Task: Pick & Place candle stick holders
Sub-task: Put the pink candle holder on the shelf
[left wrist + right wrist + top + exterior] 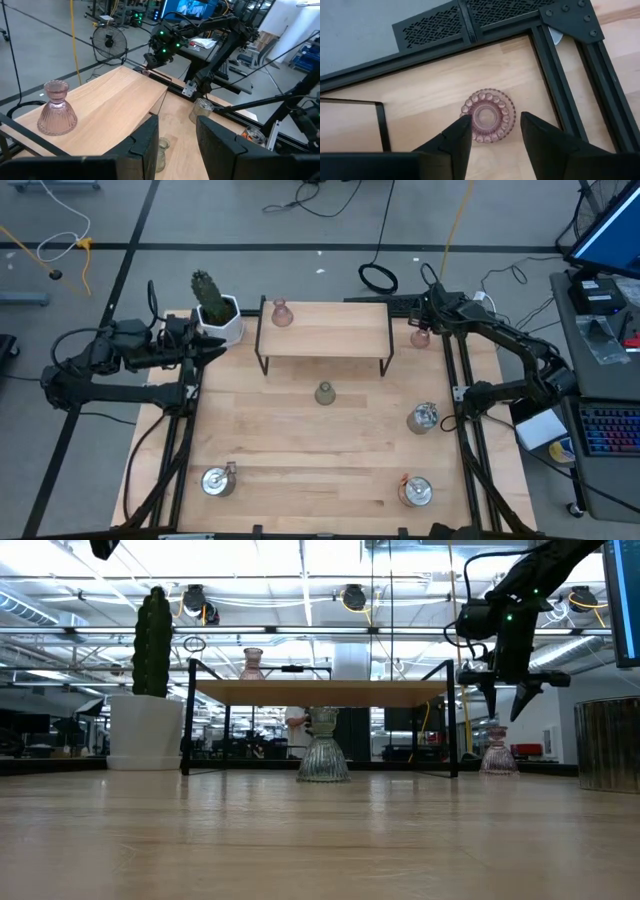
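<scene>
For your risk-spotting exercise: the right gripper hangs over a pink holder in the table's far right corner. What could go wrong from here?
1. The right gripper, open, hangs above the pale pink ribbed glass candle holder; descending off-centre, a finger might tip it.
2. The black metal table frame runs close beside it, so a finger could strike the rail.
3. Glass may slip in the grip.

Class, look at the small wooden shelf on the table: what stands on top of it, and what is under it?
On the shelf, near its left end, stands one pink holder. The green holder stands on the table at its front edge; it does not sit under the top. From above, the top hides what lies under it.
</scene>
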Available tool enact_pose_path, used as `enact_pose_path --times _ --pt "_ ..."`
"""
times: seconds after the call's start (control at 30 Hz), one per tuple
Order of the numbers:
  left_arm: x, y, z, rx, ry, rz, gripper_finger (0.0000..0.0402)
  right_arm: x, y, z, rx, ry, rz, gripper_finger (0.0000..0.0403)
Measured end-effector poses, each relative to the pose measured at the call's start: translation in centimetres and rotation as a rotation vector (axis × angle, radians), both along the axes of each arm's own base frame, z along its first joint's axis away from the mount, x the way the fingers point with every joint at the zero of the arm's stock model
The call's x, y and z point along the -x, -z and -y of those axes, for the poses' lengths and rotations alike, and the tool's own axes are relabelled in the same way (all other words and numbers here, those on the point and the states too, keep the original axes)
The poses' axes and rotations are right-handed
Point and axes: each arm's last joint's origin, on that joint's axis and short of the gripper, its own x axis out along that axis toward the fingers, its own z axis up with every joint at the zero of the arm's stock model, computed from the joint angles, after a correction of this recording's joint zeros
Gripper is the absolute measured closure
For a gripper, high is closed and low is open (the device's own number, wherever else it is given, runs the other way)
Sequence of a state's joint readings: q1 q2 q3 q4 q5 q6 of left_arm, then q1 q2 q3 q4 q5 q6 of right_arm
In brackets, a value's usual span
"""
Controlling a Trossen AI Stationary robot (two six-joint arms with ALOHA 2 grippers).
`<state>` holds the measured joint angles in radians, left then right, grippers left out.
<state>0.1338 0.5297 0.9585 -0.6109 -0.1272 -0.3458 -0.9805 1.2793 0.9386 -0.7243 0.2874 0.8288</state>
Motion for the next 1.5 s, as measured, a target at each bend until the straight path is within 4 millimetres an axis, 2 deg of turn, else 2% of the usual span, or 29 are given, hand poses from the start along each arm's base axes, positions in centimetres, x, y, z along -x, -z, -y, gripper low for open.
enact_pose_path --times 0.3,0.9,1.5 --pt "0.1 0.4 0.0 0.003 0.001 -0.044 0.027 0.0 0.1 -0.1 -0.014 -0.021 -0.011 0.0285" --pt "0.1 0.5 0.1 -0.01 0.036 -0.057 0.027 0.0 0.1 -0.1 -0.025 -0.029 -0.001 0.028" --pt "0.1 0.5 0.2 -0.021 0.058 -0.059 0.027 -0.3 1.5 0.4 -0.06 0.006 -0.013 0.028"
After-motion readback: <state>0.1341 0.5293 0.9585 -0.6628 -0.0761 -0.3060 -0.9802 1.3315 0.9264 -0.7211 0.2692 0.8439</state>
